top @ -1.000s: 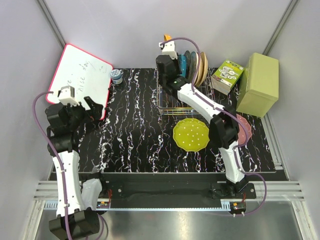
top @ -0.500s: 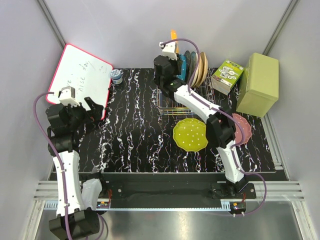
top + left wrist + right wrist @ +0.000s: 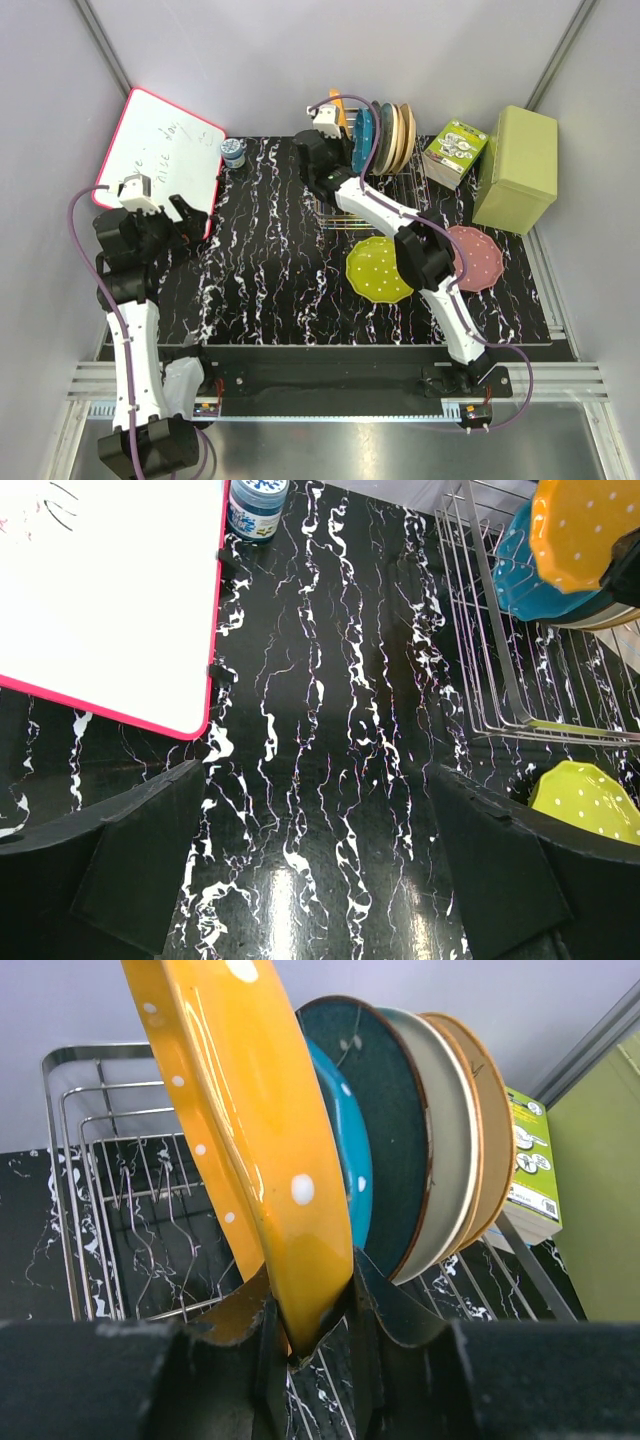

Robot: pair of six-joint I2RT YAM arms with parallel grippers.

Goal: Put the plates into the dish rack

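My right gripper [image 3: 310,1310] is shut on the lower rim of the orange plate [image 3: 260,1160], held on edge over the dish rack [image 3: 100,1160] just left of the blue plate [image 3: 350,1170]. From above, the right gripper [image 3: 335,140] and orange plate [image 3: 340,108] sit at the left end of the dish rack [image 3: 335,212]. The yellow-green plate [image 3: 380,270] and pink plate [image 3: 475,258] lie flat on the table in front of the rack. My left gripper [image 3: 185,215] stands open and empty over the marbled table, its jaws wide apart in the left wrist view [image 3: 315,810].
Dark teal, beige and tan plates [image 3: 397,135] stand in the rack right of the blue plate [image 3: 364,128]. A whiteboard [image 3: 160,160] and a small jar [image 3: 233,152] are at the back left. A green carton [image 3: 455,150] and an olive box [image 3: 517,168] stand at the back right.
My right arm has swung left and lowered the orange plate toward the rack beside the blue plate, uncovering the pink plate. The left arm has not moved.
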